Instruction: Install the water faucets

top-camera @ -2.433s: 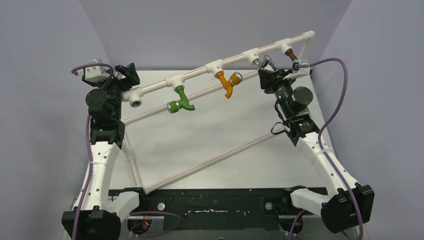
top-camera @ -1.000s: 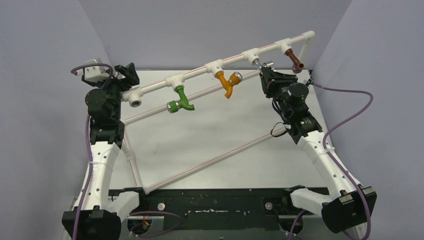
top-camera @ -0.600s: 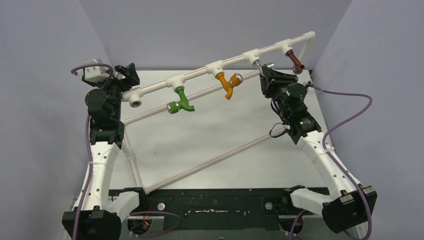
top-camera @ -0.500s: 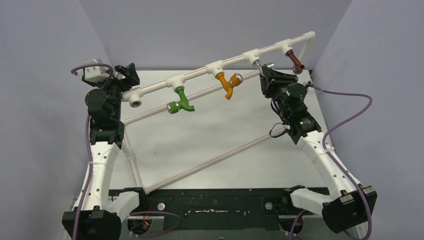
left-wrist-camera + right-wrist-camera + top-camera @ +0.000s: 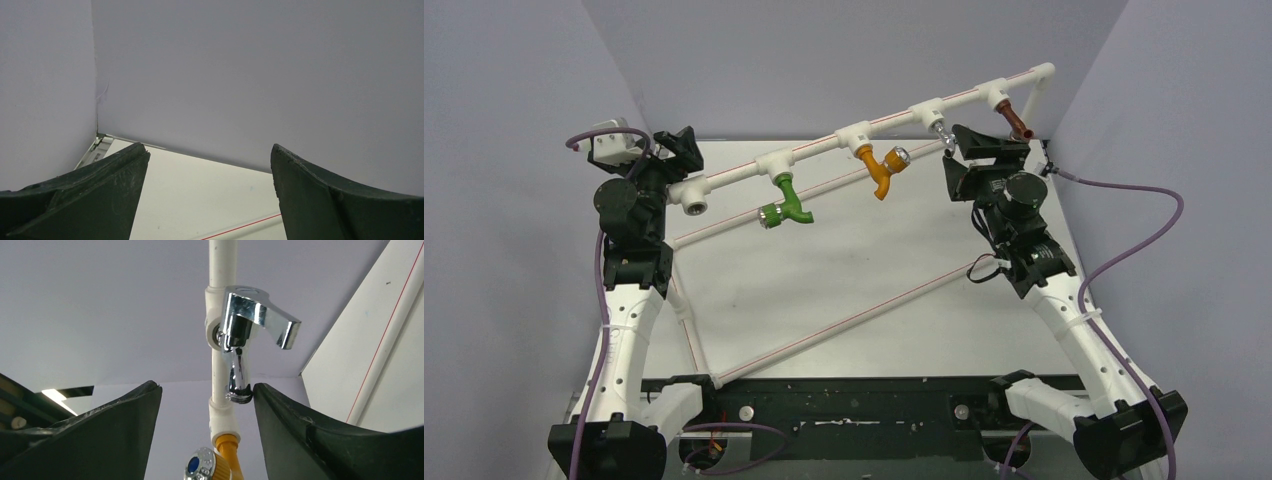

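a lab test cell: plain grey walls box in a white table (with a mock pipe rig).

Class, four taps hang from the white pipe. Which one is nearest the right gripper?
The chrome tap, between the orange tap and the brown tap: it sits just off the open right gripper.

Top external: high at near edge, looking down on tabletop. Left wrist: faces back wall. Right wrist: close under chrome faucet, shared with top view.
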Action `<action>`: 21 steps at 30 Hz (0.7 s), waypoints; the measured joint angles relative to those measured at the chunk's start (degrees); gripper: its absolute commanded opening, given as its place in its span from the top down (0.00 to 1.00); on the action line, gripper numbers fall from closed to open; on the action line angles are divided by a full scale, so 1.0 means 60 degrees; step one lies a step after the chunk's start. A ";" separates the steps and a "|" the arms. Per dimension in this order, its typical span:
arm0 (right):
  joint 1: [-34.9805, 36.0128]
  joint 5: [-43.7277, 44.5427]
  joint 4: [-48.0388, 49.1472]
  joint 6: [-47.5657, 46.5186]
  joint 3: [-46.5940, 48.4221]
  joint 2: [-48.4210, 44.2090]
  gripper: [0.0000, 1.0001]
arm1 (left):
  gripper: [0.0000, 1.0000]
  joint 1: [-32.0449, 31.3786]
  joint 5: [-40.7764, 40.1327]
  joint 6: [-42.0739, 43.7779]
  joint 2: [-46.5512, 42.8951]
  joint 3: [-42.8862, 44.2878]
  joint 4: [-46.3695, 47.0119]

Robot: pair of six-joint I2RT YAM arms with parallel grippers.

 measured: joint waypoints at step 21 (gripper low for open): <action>-0.0153 -0.0980 -0.0576 -0.9034 -0.0087 -0.1883 0.27 | 0.10 0.0000 0.0000 0.0000 0.0000 0.0000 -0.0007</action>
